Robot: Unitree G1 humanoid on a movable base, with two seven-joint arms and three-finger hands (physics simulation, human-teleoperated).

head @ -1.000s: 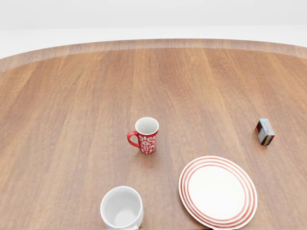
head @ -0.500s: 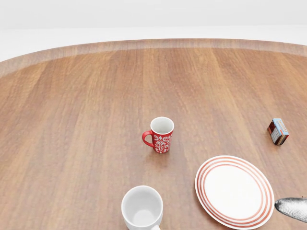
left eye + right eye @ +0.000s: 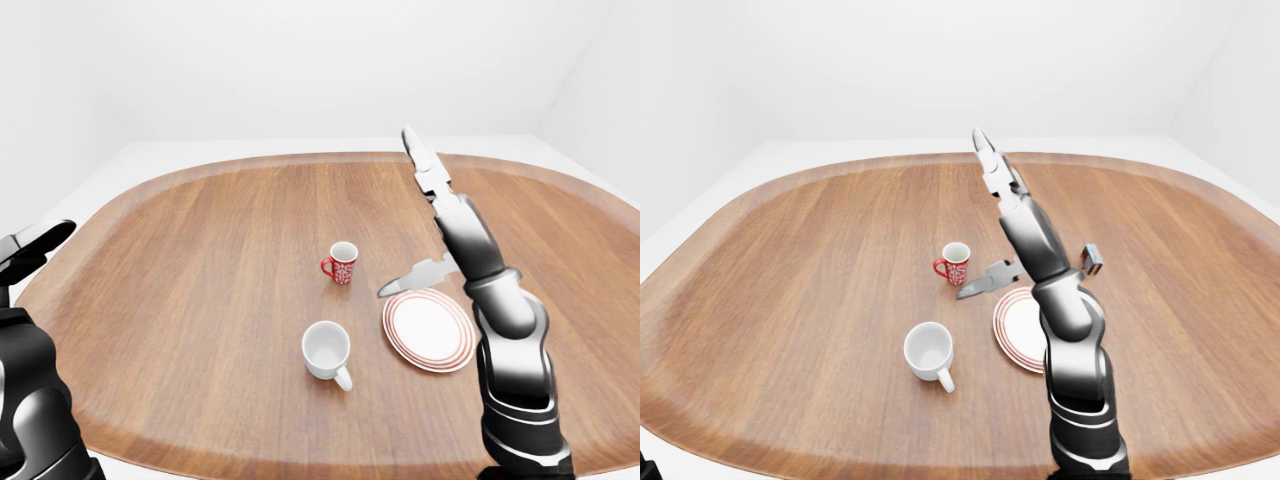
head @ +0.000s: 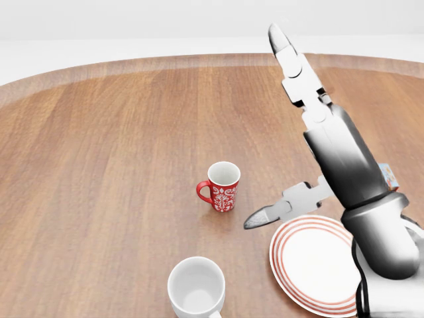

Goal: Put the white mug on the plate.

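My right hand (image 4: 301, 142) is spread wide and empty above the plate (image 4: 322, 264), while the white mug (image 3: 327, 350), hard, slick and probably light, stands upright just left of it, best gripped around its body.

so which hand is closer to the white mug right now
Right. The right hand is raised, open, above the plate, just right of the white mug. The left hand hangs at the left-eye view's far left edge.

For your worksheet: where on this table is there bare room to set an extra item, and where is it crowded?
Bare wood lies left of the red mug and white mug, and above the red mug toward the table rim. Crowded: around the plate, under the raised right hand.
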